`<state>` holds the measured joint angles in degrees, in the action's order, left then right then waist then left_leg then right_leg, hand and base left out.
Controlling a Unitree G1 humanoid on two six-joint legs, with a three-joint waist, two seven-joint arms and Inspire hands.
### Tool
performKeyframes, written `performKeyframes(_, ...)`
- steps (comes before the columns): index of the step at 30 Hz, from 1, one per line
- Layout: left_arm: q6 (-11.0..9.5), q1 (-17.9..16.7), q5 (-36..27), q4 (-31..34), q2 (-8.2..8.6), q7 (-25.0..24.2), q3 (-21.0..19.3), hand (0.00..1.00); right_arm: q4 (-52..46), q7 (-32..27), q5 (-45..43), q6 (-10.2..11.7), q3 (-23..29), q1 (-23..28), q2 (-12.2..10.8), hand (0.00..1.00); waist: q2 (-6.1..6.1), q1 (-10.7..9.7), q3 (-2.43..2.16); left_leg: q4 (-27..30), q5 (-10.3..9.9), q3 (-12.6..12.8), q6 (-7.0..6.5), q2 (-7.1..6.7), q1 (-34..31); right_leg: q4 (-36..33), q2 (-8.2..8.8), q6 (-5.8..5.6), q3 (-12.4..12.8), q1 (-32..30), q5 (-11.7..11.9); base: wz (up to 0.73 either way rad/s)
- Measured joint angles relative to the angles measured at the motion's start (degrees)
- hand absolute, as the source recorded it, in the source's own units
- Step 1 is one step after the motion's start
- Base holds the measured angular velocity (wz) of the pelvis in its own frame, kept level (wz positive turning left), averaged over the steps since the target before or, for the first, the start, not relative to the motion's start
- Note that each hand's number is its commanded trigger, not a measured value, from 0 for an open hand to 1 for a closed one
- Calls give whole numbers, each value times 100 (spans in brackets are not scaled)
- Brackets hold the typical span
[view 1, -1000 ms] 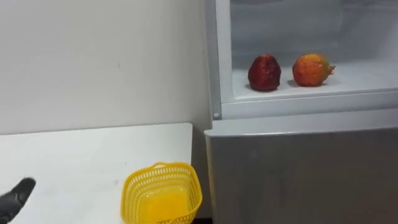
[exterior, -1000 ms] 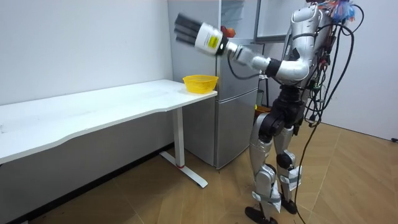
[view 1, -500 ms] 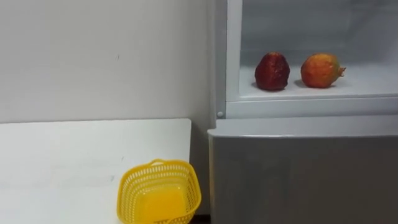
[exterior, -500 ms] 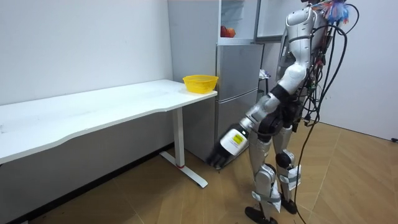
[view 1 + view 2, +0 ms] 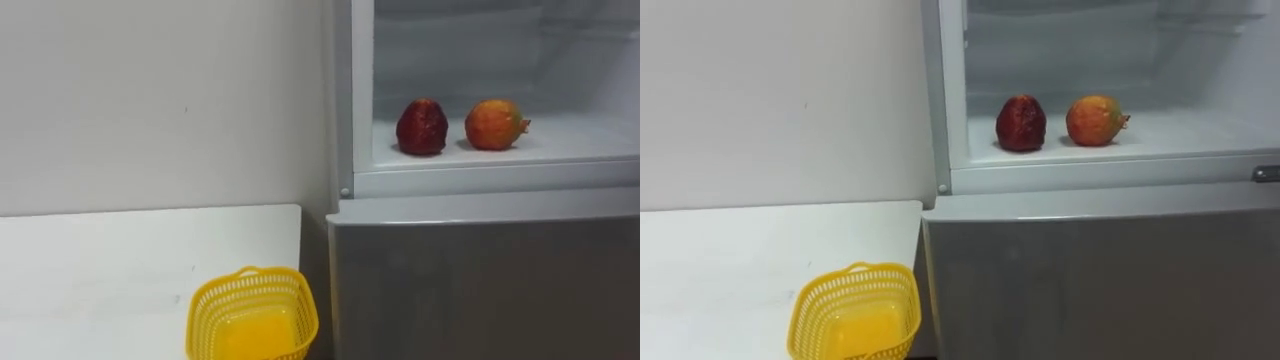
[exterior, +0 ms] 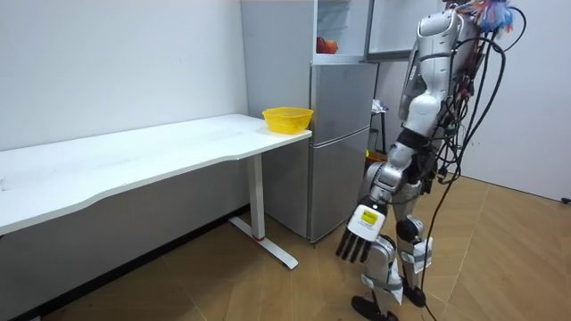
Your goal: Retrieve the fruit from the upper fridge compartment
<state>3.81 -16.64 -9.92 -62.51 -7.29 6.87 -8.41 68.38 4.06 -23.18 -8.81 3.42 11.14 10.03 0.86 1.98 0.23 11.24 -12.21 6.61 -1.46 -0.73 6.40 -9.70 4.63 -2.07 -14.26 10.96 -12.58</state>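
The upper fridge compartment (image 5: 560, 150) stands open in front of me. On its white shelf a dark red fruit (image 5: 422, 127) lies to the left of an orange-red fruit (image 5: 494, 124), a small gap between them. In the room view I stand facing the fridge (image 6: 339, 134), about an arm's length from it. My left arm hangs straight down at my side, and its hand (image 6: 359, 239) is at knee height with straight fingers, holding nothing.
A yellow mesh basket (image 5: 252, 315) sits on the white table (image 5: 120, 260), at the corner beside the fridge. The lower fridge door (image 5: 480, 290) is closed. A white wall runs behind the table.
My left arm has swung down from shoulder height near the fridge to hang by my leg. The fruits and the basket have not moved.
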Motion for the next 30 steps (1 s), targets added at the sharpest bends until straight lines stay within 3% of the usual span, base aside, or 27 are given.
performKeyframes(4, 21, 334, 739, 68, -5, -139, 524, 0, -319, -213, 87, 12, -7, 20, -64, 0, -47, -88, -14, 13, 5, 81, -8, -3, -87, -29, 8, -6, 56, -131, -9, -7)
performKeyframes(7, 6, 416, 1241, 215, -5, -140, 534, 0, -838, -562, 84, 87, 35, 21, -128, 0, -95, -207, -30, 23, 8, 161, -9, 3, -166, -35, -28, 3, 178, -220, 19, -15)
performKeyframes(9, -5, 466, 1442, 234, -6, -138, 577, 0, -1306, -764, 191, 180, 39, 28, -134, 0, -93, -253, -27, 2, 8, 219, -8, 12, -198, -38, -38, 6, 261, -276, 26, -17)
performKeyframes(11, -37, 507, 1588, 236, -41, -122, 741, 0, -1854, -1045, 495, 457, 3, 25, -180, 0, -95, -318, -28, -23, 8, 260, -7, 13, -199, -22, -41, 1, 302, -299, 32, -9)
performKeyframes(19, -441, 457, 1570, 408, -60, -57, 928, 0, -4224, -1695, 423, 1078, -105, 453, -503, 0, -28, -405, -31, -87, 10, 288, -5, 7, -276, -7, -42, -7, 341, -490, 38, -2)
performKeyframes(23, -653, 401, 1563, 332, -64, -24, 907, 0, -5741, -2172, 145, 1299, -101, 710, -512, 0, -13, -409, -31, -95, 9, 442, -5, 14, -260, -10, -46, -8, 510, -546, 39, -20)
performKeyframes(26, -688, 376, 1564, 256, -69, -27, 912, 0, -6487, -2515, 34, 1532, -119, 751, -512, 0, -6, -459, -22, -175, 9, 514, -5, 23, -191, -15, -63, -10, 582, -539, 45, -11)
performKeyframes(30, -704, 454, 1506, 138, -73, -43, 981, 0, -7226, -2792, 34, 1575, -314, 733, -498, 0, 32, -464, -6, -218, 9, 540, -5, 32, -255, -111, -71, -12, 624, -635, 47, -9)
